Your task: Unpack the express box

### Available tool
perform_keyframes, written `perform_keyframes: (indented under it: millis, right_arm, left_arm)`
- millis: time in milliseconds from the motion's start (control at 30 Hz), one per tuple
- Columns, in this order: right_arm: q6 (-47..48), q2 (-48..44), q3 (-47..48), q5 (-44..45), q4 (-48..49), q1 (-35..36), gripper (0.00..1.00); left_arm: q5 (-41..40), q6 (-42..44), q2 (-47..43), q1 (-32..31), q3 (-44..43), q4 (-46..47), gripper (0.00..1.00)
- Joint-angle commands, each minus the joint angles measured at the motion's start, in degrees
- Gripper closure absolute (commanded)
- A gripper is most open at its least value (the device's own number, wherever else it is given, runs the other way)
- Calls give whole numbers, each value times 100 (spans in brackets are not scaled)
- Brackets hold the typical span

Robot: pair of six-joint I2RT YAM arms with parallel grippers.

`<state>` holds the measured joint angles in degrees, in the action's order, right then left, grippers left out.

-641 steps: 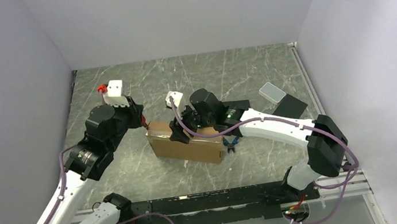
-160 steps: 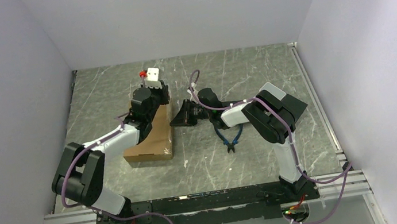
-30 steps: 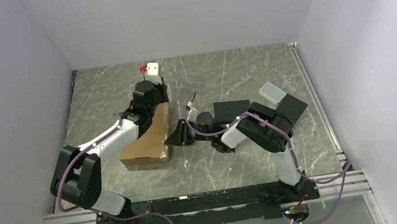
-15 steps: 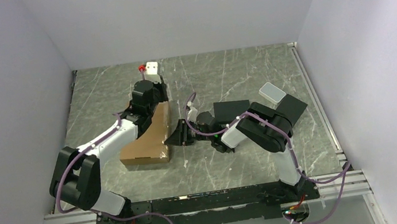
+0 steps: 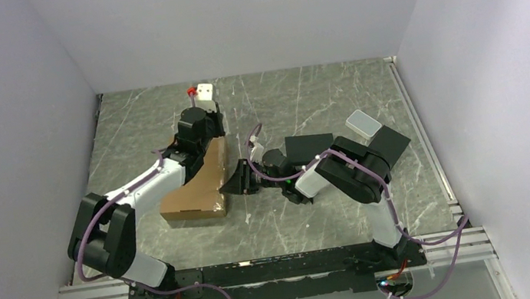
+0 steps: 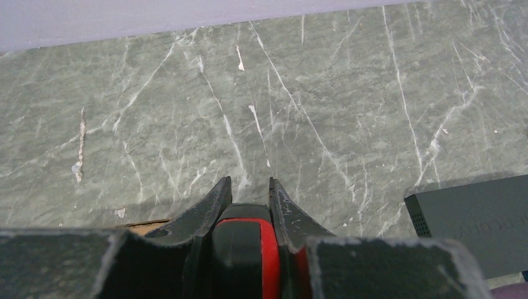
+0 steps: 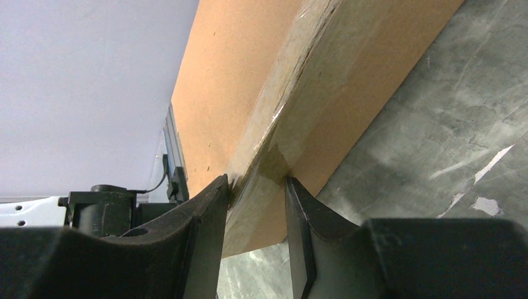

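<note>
Looking down from the top camera, I had the box (image 5: 194, 193) lying flat on the table (image 5: 332, 94), left of centre, its long axis running from near-left toward the far wall and one short end facing the arm bases. The left gripper (image 5: 205, 130) hung over the far short end, holding a tool above it. The right gripper (image 5: 233, 181) came in low against the long right side, where I would expect the flap to lift. A pad (image 5: 308, 145) and a case (image 5: 364, 122) sat together to the right. On the left wrist camera, the fingers (image 6: 221, 202) were clenched on a black-and-red tool (image 6: 246, 240) and pointed past the box at the table; only a sliver of cardboard showed. On the right wrist camera, the fingers (image 7: 208, 215) stood either side of the box's upper long edge, where clear tape crossed the seam. I could not tell whether they pinched it or merely bracketed it. The lid looked closed, so I reckoned unpacking had barely begun.
</note>
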<state>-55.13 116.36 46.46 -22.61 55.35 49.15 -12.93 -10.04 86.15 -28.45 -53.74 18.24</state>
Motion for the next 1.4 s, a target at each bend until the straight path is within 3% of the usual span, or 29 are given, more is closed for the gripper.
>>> perform_keyframes:
  millis: [0, 633, 1133, 1267, 1367]
  right_arm:
    - [61, 93, 31, 12, -66, -12, 60]
    - [45, 88, 31, 19, -77, -13, 61]
    - [-36, -17, 202, 423, -579, -10, 65]
    - [424, -243, 228, 528, -803, -19, 57]
    - [1129, -639, 139, 591, -869, 2, 36]
  left_arm:
    - [-6, 179, -10, 23, -52, 407, 100]
    - [-12, 55, 174, 23, 27, 448, 100]
    - [44, -291, -238, 6, 215, -405, 100]
    - [17, -337, -260, 6, 302, -442, 100]
    - [-25, -384, -251, 6, 298, -455, 100]
